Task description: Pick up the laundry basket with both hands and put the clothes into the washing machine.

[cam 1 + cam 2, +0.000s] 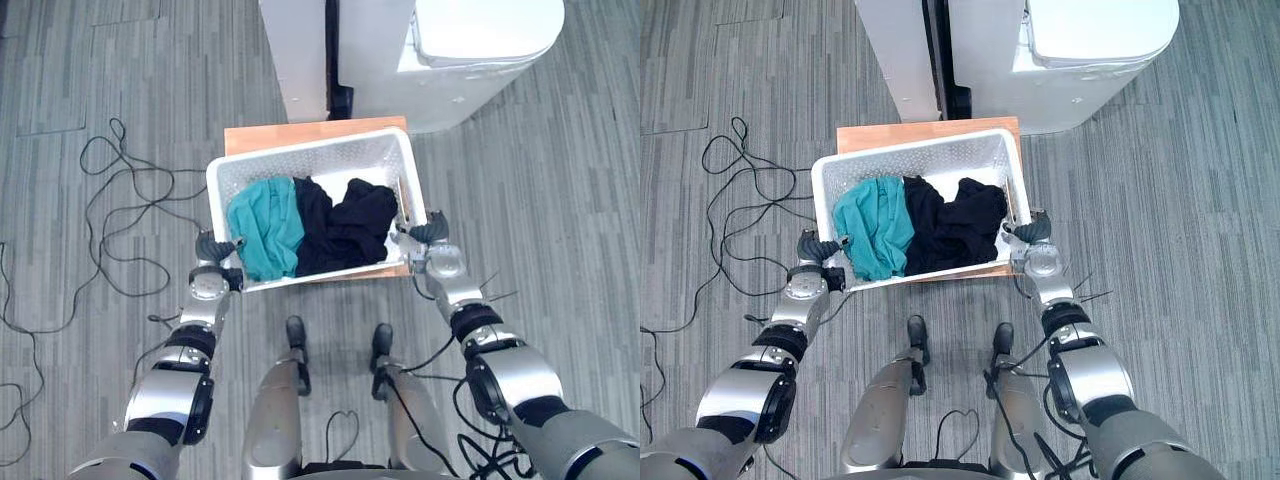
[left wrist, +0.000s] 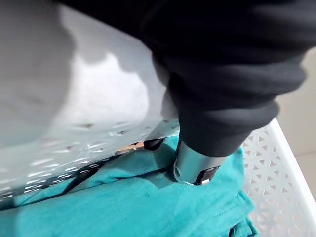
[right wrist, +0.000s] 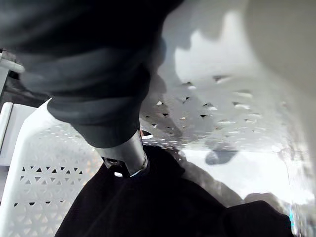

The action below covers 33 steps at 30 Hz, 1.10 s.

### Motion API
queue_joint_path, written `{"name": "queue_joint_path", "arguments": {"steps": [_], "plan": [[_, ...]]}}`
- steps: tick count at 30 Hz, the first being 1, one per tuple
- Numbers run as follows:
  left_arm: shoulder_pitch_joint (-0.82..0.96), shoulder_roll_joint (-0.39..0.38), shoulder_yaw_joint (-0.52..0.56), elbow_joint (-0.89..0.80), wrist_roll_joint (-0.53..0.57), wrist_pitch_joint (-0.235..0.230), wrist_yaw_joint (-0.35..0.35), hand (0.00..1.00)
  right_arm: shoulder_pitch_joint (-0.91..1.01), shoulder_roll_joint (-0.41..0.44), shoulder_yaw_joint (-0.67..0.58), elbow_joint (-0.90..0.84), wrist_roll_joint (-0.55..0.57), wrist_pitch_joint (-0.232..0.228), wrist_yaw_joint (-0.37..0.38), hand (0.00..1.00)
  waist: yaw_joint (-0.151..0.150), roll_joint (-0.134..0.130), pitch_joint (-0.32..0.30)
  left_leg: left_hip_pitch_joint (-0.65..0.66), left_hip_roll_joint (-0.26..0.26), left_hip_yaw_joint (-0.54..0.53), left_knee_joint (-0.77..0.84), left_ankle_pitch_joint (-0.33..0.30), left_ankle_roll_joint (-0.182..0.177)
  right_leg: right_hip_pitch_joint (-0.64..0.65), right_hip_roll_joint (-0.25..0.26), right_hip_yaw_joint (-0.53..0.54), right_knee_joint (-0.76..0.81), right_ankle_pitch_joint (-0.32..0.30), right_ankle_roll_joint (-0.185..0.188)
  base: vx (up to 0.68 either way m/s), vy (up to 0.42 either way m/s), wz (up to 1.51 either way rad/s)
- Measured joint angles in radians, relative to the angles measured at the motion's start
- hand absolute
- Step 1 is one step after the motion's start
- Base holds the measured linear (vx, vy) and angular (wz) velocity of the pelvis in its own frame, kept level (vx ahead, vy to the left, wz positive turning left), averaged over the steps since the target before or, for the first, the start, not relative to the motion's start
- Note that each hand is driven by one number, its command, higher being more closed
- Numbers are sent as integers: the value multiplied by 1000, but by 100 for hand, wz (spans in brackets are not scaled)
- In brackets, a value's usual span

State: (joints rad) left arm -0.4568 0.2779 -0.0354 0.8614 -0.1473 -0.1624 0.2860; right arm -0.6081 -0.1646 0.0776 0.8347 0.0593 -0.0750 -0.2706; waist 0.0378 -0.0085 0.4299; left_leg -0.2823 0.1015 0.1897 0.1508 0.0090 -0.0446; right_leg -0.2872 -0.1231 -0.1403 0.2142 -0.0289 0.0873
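Seeing white perforated laundry basket (image 1: pixel 330 165) over a wooden board (image 1: pixel 262 137) on grey floor (image 1: pixel 560 200), dead ahead. Can't tell whether resting on the board or just off it. Inside, counting two loads: teal garment (image 1: pixel 265 228) on the robot-left half, black clothes (image 1: pixel 345 228) heaped on the right half, touching down the middle, both below rim level. Beyond the far edge of the board, spotting white washing machine (image 1: pixel 480 50) with lid down, just beside a white cabinet (image 1: pixel 295 50), with a dark gap between them. Reading left hand (image 1: pixel 213 248) as clamped on the basket's left wall near the near corner: in its wrist view, thumb (image 2: pixel 191 168) hooked over the rim and down the inner wall, tip just above the teal cloth. Can't see its remaining fingers, hidden outside the wall. Same on the other side: right hand (image 1: pixel 428 236) on the right wall near the near corner, thumb (image 3: pixel 126 158) over the rim and inside, tip touching or just over the black heap. Again no sight of the outer fingers. Clothes all in the basket, none in either hand.
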Motion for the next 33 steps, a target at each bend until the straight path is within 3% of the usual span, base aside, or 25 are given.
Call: {"name": "queue_joint_path", "arguments": {"steps": [6, 12, 16, 18, 21, 23, 24, 25, 26, 28, 29, 30, 31, 32, 33], "plan": [[286, -51, -26, -348, -10, 0, -1, 100, 251, -6, -10, -257, -2, 3, -10, 100, -5, -2, -14, 62, -6, -24, -53, 15, -13, 75, 9, -30, -47, 0, 0, 39, 7, 12], [573, -74, -37, -640, -9, 0, -28, 100, 488, -2, -11, -497, 1, 2, 31, 100, -5, -4, -148, 156, 3, 14, -97, 13, -20, 153, 25, 0, -99, 1, -1, 65, -12, -16], [640, -80, -38, -723, -13, -1, -49, 100, 532, -30, -11, -588, 1, 1, 58, 100, -4, -8, -202, 204, 15, 11, -77, -32, -35, 160, 52, 102, -116, 21, -6, -12, -13, -73], [642, -80, -41, -731, -17, -1, -60, 100, 536, -39, -11, -607, -1, 1, 59, 100, -26, -15, -213, 214, 18, 35, -63, -51, -37, 158, 60, 150, -143, 46, 0, -50, 22, -89], [676, -78, -41, -770, -20, 0, -66, 100, 571, -42, -12, -663, -6, 2, 61, 100, -29, -37, -233, 227, 24, 136, -6, -123, -41, 130, 85, 304, -192, 105, 7, -56, 70, -145], [685, -79, -42, -781, -24, 0, -67, 100, 572, -47, -12, -671, -13, 3, 68, 100, -45, -37, -235, 221, 39, 196, 77, -182, -26, 115, 102, 382, -222, 139, -5, -36, 66, -178], [683, -80, -41, -781, -38, 2, -69, 100, 572, -48, -12, -671, -13, 5, 71, 100, -69, -30, -239, 218, 63, 256, 119, -208, -16, 106, 99, 323, -242, 140, -97, -49, 69, -170], [684, -80, -40, -781, -42, 3, -69, 100, 572, -44, -12, -671, -13, 6, 72, 100, -76, -27, -241, 235, 87, 315, 130, -212, -10, 87, 77, 144, -217, 137, -252, -29, 69, -183], [684, -79, -40, -782, -43, 4, -69, 100, 573, -43, -12, -671, -13, 7, 73, 100, -75, -26, -241, 251, 98, 342, 130, -213, -7, 72, 60, 41, -195, 136, -298, 1, 55, -191], [685, -82, -40, -782, -49, 9, -69, 100, 574, -45, -12, -671, -14, 8, 75, 100, -78, -28, -246, 325, 110, 450, 130, -248, -27, 52, -20, -276, -107, 124, -318, 37, -19, -203], [685, -83, -38, -782, -55, 9, -69, 100, 574, -43, -12, -670, -15, 8, 76, 100, -77, -22, -256, 364, 119, 515, 125, -257, -36, 61, -43, -400, -93, 121, -321, 65, -56, -199], [685, -84, -38, -782, -56, 9, -69, 100, 574, -43, -12, -670, -15, 8, 76, 100, -77, -15, -269, 372, 125, 547, 119, -257, -36, 67, -47, -459, -92, 104, -326, 72, -53, -206], [683, -86, -36, -791, -57, 9, -69, 100, 568, -46, -12, -670, -14, 8, 76, 100, -74, -4, -285, 399, 132, 607, 94, -258, -38, 65, -56, -565, -76, 69, -291, 107, -156, -208], [681, -86, -32, -801, -58, 9, -68, 100, 561, -44, -12, -670, -14, 8, 76, 100, -70, -4, -288, 427, 138, 648, 102, -272, -60, 48, -57, -566, -41, 62, -233, 131, -173, -207], [681, -86, -32, -801, -58, 10, -68, 100, 560, -44, -12, -670, -14, 8, 76, 100, -69, -4, -288, 441, 151, 664, 123, -281, -75, 36, -48, -536, -22, 63, -202, 205, -253, -192]]}}
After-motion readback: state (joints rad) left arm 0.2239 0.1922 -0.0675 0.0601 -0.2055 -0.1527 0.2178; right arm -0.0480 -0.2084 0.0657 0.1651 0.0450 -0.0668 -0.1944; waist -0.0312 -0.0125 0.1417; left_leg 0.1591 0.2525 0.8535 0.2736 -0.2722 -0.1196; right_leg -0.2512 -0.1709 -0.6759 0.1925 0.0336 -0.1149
